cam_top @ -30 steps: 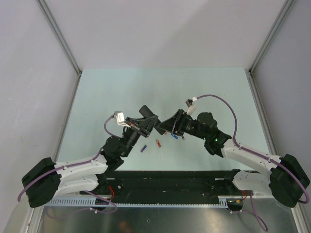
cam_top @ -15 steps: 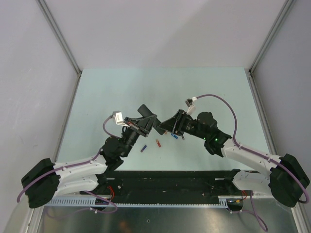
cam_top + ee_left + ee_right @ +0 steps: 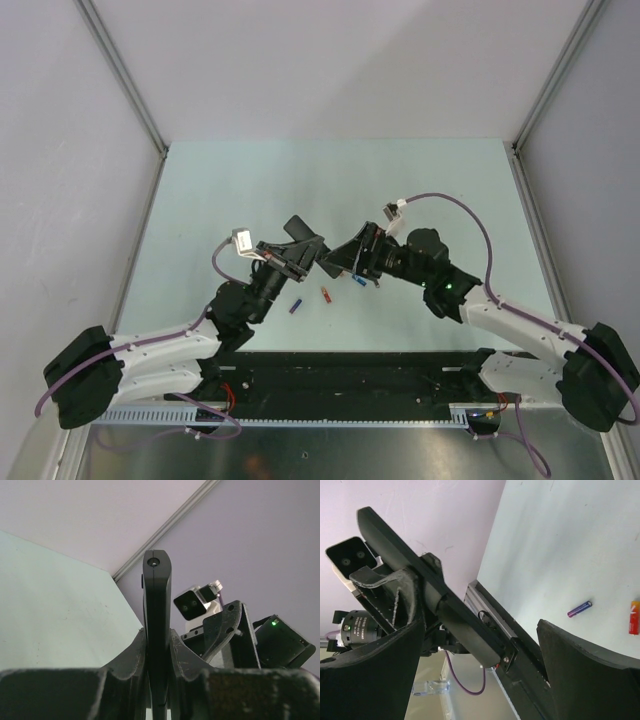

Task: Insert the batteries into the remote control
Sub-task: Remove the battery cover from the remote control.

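Observation:
My left gripper (image 3: 156, 632) is shut on the remote control (image 3: 156, 595), a slim black bar that stands edge-on between its fingers. In the top view the left gripper (image 3: 298, 254) holds the remote control (image 3: 303, 234) above the table's middle, with my right gripper (image 3: 342, 259) close against it. The right gripper (image 3: 479, 625) is open, and the lower end of the remote control (image 3: 460, 620) slants between its spread fingers. Five batteries lie loose on the table: a purple one (image 3: 295, 306), two orange-red ones, a blue one and a dark grey one. The right wrist view shows the purple battery (image 3: 579, 609) and one orange-red battery (image 3: 634, 616).
The pale green table (image 3: 250, 190) is walled by grey panels on the left, back and right. A black rail (image 3: 350, 375) with cable ducts runs along the near edge between the arm bases. The left arm's wrist camera (image 3: 350, 555) faces my right gripper.
The right arm has shifted slightly near the remote control. The left gripper, the remote control and the batteries on the table have not moved.

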Controlling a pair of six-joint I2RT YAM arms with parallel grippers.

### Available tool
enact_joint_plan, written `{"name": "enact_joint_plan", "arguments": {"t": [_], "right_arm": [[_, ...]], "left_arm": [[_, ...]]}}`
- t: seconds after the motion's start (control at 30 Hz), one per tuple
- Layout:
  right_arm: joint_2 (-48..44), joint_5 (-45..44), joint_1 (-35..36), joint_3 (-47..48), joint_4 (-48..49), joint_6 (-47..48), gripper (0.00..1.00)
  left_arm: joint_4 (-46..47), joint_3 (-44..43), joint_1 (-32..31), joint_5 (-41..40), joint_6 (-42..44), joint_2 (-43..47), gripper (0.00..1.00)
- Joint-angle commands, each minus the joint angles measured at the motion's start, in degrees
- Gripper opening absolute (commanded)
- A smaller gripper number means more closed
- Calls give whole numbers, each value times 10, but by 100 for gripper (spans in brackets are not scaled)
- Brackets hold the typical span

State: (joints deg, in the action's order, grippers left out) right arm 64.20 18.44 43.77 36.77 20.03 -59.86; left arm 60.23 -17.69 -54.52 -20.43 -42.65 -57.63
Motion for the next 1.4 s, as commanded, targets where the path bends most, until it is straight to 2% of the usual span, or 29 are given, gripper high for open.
{"name": "enact_joint_plan", "arguments": {"t": [0.0,0.07,0.13,0.17,0.2,0.23,0.33,0.43,0.6,0.73,0.9,1.37], "right_arm": [[-56,-37,2,86,-126,109,100],[-85,-100,22,132,-253,164,100],[-94,-172,40,179,-367,233,98],[-98,-199,62,192,-401,253,98],[-97,-222,72,203,-430,271,97],[-95,-264,83,215,-478,294,95],[-83,-345,138,239,-535,319,93],[-60,-392,189,254,-557,327,90],[-22,-421,220,276,-562,319,87],[-4,-415,222,282,-552,316,92],[29,-420,235,295,-546,315,91],[93,-443,256,332,-566,300,74]], "left_arm": [[7,3,17,10,-47,6,0],[-2,10,41,42,-95,9,0],[-12,10,87,120,-154,-1,0],[-13,6,120,152,-174,-10,0],[-14,3,135,222,-194,-19,0],[-13,-2,148,255,-226,-29,0],[-13,-27,182,360,-269,-81,0],[-12,-45,187,409,-277,-118,0],[-1,-52,186,425,-285,-139,0],[0,-59,185,431,-286,-146,0],[1,-58,183,431,-288,-155,0],[0,-58,182,413,-289,-162,0]]}}
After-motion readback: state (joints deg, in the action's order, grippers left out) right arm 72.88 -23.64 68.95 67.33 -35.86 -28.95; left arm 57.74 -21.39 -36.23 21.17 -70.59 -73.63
